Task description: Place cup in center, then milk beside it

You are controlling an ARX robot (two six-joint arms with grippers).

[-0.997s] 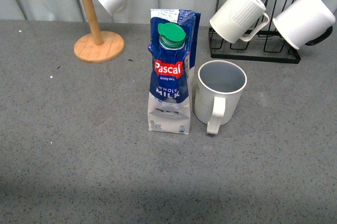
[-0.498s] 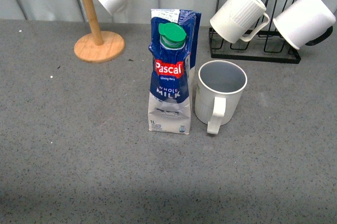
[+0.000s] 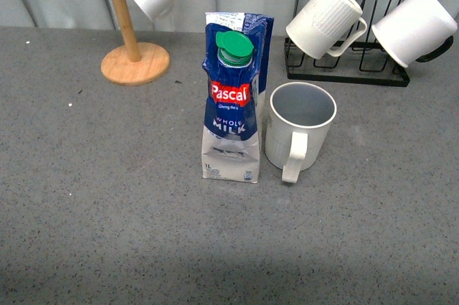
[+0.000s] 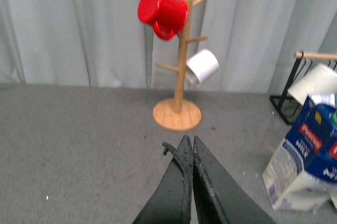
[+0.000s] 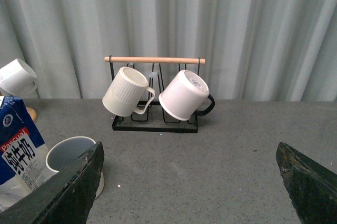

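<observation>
Left gripper: black tapered jaws pressed together, empty, above the speckled grey table; right gripper spread wide, holding nothing, facing the black wire rack. Cup, cream glazed, panelled, empty, stands upright mid-table. Milk, creased blue-white carton with green cap, stands just beside its left.

Tabletop matt speckled grey, rough-looking. Cup smooth glazed ceramic. Milk glossy printed carton, plastic cap. Tree wood. Rack black wire, wooden bar.
</observation>
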